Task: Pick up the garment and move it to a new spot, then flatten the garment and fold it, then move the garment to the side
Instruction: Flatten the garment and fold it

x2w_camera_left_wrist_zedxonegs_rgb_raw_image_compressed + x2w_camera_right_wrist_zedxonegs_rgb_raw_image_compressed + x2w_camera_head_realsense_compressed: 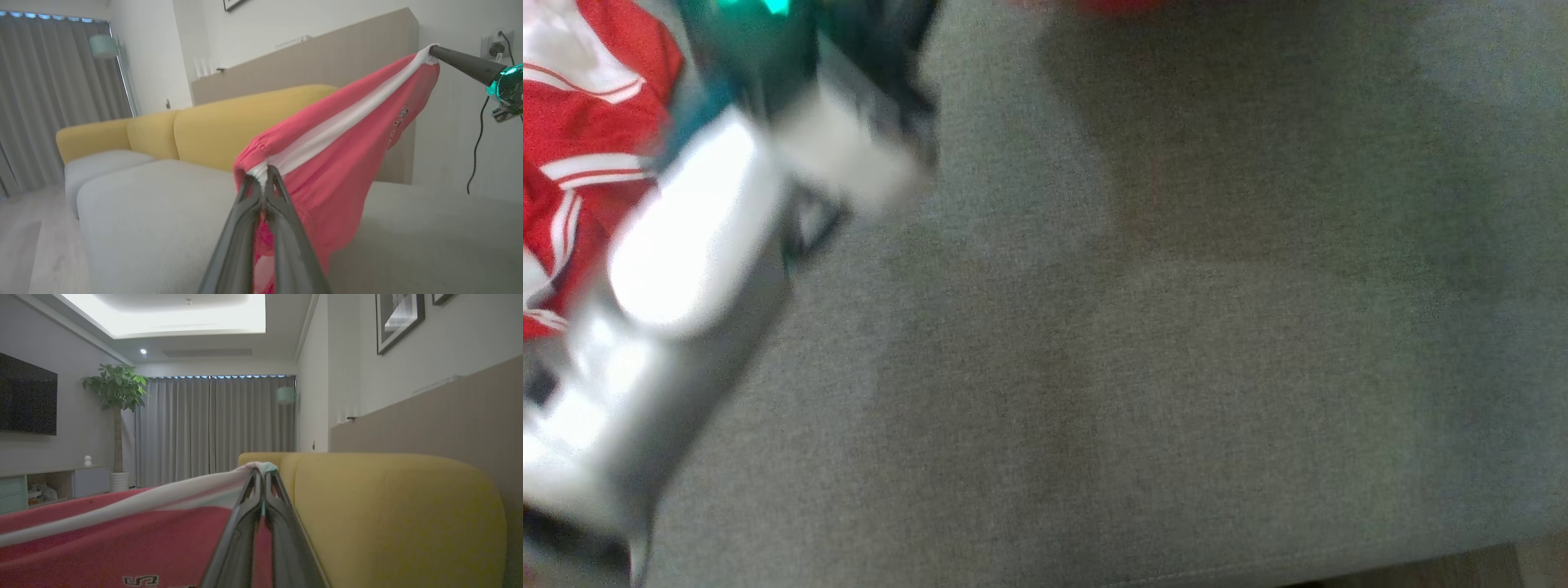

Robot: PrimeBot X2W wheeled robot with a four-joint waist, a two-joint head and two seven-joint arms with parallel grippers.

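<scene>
Grey curtains (212, 424) are hanging at the room's far end under a glowing ceiling panel (163, 314); a potted tree (116, 400) is standing beside them, a yellow sofa (400, 506) backing onto wood panelling (429, 412).

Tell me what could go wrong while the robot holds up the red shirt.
The left gripper and right gripper each pinch only a thin bit of the garment at its white-striped edge, so it might slip free. It sags between them, so it could land bunched on the grey sofa seat.

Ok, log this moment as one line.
stage: lift | garment: stretched between both grippers | left gripper: shut on garment | right gripper: shut on garment | below: grey sofa seat
</scene>
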